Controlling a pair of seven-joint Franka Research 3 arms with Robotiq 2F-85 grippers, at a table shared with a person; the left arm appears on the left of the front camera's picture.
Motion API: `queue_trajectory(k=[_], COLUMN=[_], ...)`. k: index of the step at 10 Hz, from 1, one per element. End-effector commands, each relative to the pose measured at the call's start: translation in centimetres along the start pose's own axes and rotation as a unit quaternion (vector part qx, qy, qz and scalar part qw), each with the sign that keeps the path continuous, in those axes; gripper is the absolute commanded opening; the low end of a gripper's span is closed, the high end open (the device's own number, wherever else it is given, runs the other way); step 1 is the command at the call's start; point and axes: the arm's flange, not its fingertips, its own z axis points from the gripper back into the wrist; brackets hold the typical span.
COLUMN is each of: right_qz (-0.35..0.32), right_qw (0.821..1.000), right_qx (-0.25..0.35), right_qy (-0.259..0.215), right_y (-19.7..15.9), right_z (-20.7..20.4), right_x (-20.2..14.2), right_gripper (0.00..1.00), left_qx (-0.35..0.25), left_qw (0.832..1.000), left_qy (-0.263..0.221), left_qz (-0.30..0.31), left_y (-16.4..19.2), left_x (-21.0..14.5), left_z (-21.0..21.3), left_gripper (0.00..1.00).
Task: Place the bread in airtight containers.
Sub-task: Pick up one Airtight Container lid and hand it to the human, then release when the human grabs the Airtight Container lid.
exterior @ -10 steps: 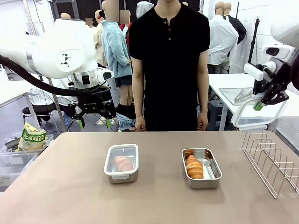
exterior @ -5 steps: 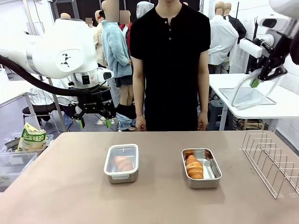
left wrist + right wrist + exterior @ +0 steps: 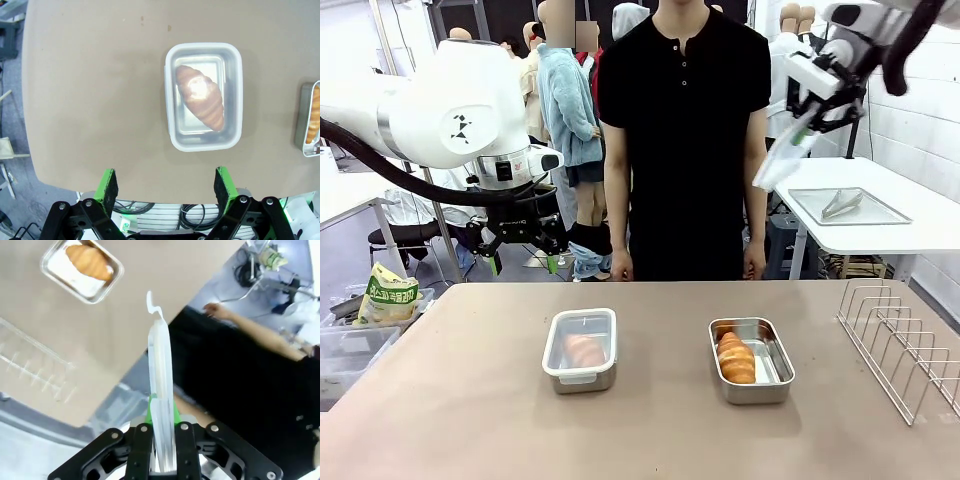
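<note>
1. Since a second ago your right gripper point(image 3: 807, 128) has carried the clear lid point(image 3: 780, 165) up and leftwards, from beside the far white table to high in front of the person's arm; the left arm has not moved.
2. Your right gripper is pinching the lid point(image 3: 161, 375) edge-on between its pressed-together fingers.
3. Your left gripper point(image 3: 524, 262) hangs spread wide, holding nothing, above the far edge of the table point(image 3: 450, 400).
4. One croissant point(image 3: 201, 96) lies in the left tub point(image 3: 581, 350), which already has its lid on.
5. The other croissant point(image 3: 735, 357) lies in the right tub point(image 3: 752, 359), uncovered.
6. A yellow bag point(image 3: 388, 295) at the left edge bears print too small to read.
7. A wire rack point(image 3: 900, 345) stands near the right edge, apart from the open tub; bare tabletop lies between and before the tubs.
</note>
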Motion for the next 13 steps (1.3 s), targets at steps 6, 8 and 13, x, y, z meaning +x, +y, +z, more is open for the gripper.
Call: queue_trajectory(k=[6, 8, 13], right_qz=[0.054, 0.054, 0.054], right_qw=[0.995, 0.995, 0.995], right_qx=[-0.071, -0.071, -0.071], right_qy=[-0.036, -0.036, -0.036], right_y=[-3.3, -3.3, -3.3], right_z=[-3.0, -3.0, -3.0], right_x=[-0.5, -0.5, -0.5], right_gripper=[0.00, 0.00, 0.00], left_qx=[-0.002, -0.002, -0.002], left_qw=[1.000, 1.000, 1.000], left_qy=[0.000, 0.000, 0.000], left_qz=[0.001, 0.001, 0.001], left_y=[0.3, 0.3, 0.3], left_x=[0.0, 0.0, 0.0], left_z=[0.1, 0.1, 0.1], left_gripper=[1.00, 1.00, 1.00])
